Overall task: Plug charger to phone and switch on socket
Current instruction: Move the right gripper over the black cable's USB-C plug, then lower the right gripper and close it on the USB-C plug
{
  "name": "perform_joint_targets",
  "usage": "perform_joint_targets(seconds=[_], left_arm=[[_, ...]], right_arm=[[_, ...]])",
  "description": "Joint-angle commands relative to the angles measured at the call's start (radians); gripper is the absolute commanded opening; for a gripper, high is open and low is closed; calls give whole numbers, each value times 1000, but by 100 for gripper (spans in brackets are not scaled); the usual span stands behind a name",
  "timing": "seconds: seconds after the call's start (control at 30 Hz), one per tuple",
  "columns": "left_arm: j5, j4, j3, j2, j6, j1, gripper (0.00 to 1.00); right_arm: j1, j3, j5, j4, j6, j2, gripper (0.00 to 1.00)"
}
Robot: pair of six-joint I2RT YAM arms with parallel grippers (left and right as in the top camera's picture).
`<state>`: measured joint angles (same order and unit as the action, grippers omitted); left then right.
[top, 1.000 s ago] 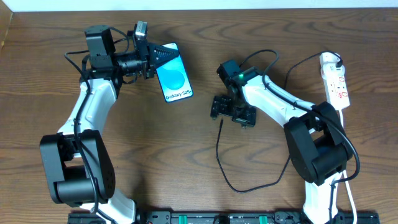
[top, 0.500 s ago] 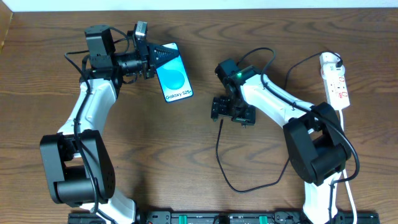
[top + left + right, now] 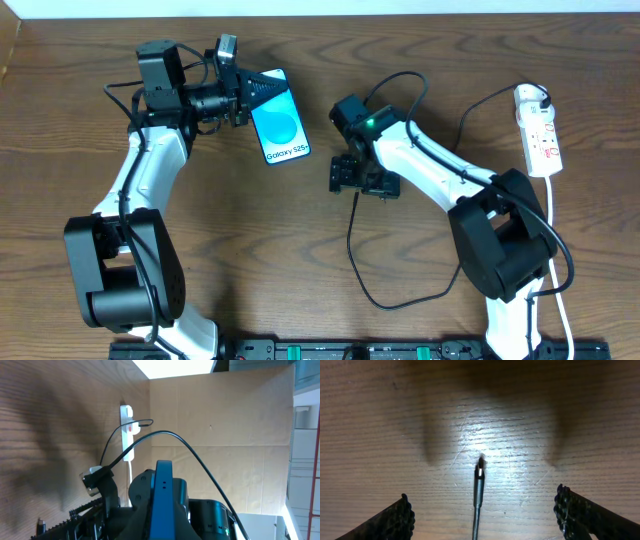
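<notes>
The charger [image 3: 352, 240], a thin black cable, lies on the bare wood near the middle of the table [image 3: 250, 250]. Its connector tip [image 3: 480, 466] points toward the far edge, and the cable trails toward the near edge, curls into a loop and rises again on the right side. The right gripper [image 3: 360, 180] hangs straight over that tip, jaws wide apart. In its wrist view the two fingers [image 3: 400, 517] stand well clear on either side of the connector, touching neither it nor the cable. To the left, toward the far edge, the phone [image 3: 278, 128] shows its bright blue screen upward. The left gripper [image 3: 240, 97] is closed on its far left corner, and its wrist view sees the phone edge-on. The socket [image 3: 538, 128] lies along the right edge near the far right corner, with a black plug [image 3: 535, 97] at its far end and its white lead [image 3: 556, 300] running down the right edge
</notes>
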<state>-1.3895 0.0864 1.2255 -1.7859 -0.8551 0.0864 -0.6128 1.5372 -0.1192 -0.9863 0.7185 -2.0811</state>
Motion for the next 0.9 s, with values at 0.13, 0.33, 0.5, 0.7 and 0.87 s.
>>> perform_joint_targets(seconds=[0.13, 0.33, 0.5, 0.7, 0.87], left_arm=[[-32, 5, 6, 22, 17, 5, 7], [-32, 5, 6, 22, 16, 5, 7], [-32, 5, 6, 22, 16, 5, 7], [-32, 5, 6, 22, 17, 5, 7], [-32, 5, 6, 22, 17, 5, 7]], right_arm=[[-42, 18, 62, 0, 21, -22, 88], [-46, 18, 64, 6, 21, -62, 87], [-48, 18, 65, 7, 21, -81, 86], [-51, 18, 65, 7, 21, -81, 82], [-64, 18, 69, 13, 21, -81, 81]])
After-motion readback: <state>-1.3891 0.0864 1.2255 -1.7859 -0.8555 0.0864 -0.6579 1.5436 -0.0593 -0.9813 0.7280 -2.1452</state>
